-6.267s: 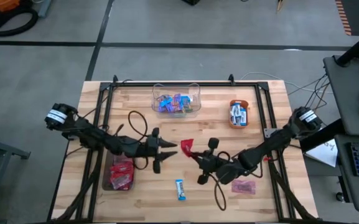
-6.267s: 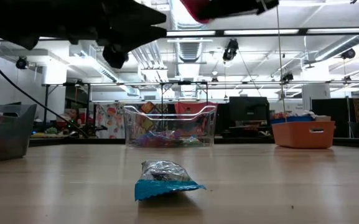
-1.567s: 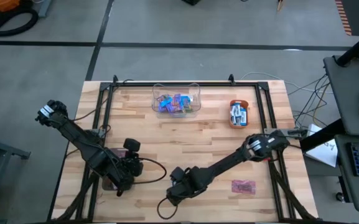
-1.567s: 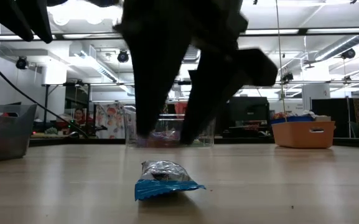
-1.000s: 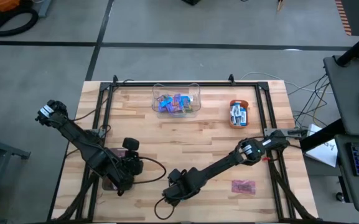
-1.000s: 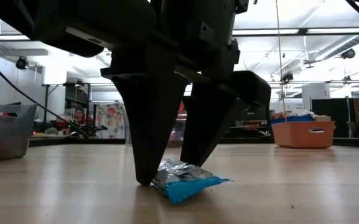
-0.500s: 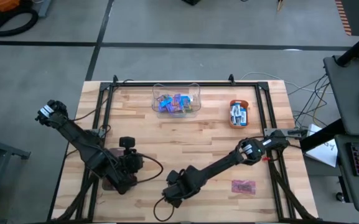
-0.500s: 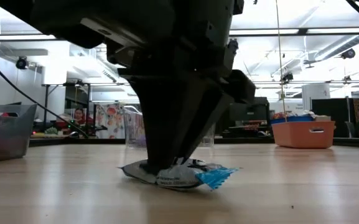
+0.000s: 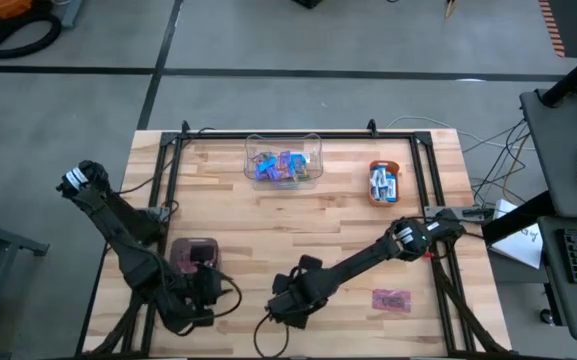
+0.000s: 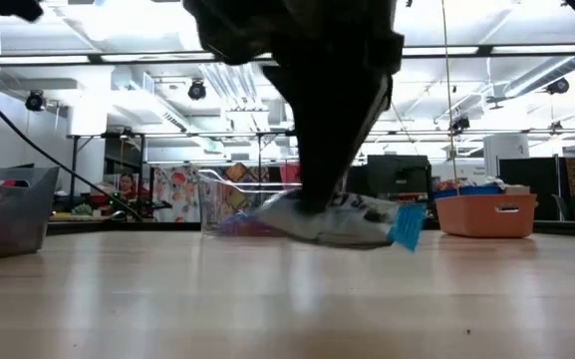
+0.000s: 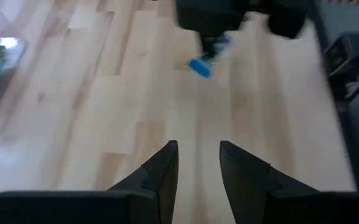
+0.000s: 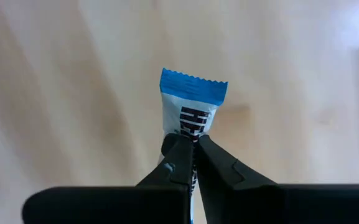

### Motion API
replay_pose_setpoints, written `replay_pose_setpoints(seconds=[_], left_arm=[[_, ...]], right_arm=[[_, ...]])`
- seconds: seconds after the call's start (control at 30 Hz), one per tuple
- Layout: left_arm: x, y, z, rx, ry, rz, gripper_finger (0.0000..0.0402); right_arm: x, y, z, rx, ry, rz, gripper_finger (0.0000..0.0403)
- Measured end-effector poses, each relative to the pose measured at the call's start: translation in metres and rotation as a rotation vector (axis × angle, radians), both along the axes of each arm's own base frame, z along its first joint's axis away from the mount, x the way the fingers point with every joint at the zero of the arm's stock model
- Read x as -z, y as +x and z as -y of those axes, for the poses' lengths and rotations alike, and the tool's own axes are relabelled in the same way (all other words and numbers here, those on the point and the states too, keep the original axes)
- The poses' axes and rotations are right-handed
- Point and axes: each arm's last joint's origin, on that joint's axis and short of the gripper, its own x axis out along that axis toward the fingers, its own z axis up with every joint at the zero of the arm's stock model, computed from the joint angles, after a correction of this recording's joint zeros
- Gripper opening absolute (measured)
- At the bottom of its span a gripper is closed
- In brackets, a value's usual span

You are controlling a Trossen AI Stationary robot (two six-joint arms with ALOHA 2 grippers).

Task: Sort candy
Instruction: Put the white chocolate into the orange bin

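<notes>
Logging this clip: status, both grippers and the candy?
Right gripper shut on blue-and-white candy, lifted off table. Left gripper open, empty, near front-left. Nothing in the way.

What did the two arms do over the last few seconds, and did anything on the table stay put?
The right pincer came down, shut on the blue-and-white candy near the front edge and lifted it off the table. The left pincer drew back toward the front-left corner. The clear box, orange bowl and pink candy stayed.

The candy (image 12: 190, 106) is white with blue ends and black stripes.

Blue-and-white candy (image 12: 190, 109), pinched, lifted off table
</notes>
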Motion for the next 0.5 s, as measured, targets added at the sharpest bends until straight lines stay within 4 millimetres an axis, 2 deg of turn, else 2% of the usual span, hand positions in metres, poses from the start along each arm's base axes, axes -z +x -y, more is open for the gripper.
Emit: replay_pose_setpoints(seconds=[0.2,0.33,0.43,0.5], left_arm=[[0.002,-0.003,0.008,-0.033,-0.035,0.091,0.0102],[0.003,-0.003,0.008,-0.036,-0.041,0.099,0.0102],[0.004,-0.002,0.006,-0.051,-0.017,0.115,0.0102],[0.004,-0.002,0.006,-0.05,0.007,0.127,0.0102]], right_arm=[[-0.004,-0.007,0.023,-0.039,-0.14,-0.11,0.0009],[-0.007,-0.011,0.046,-0.048,-0.208,-0.222,0.0009],[-0.018,-0.014,0.069,-0.028,-0.275,-0.287,0.0009],[-0.027,-0.014,0.082,-0.017,-0.295,-0.269,0.0009]])
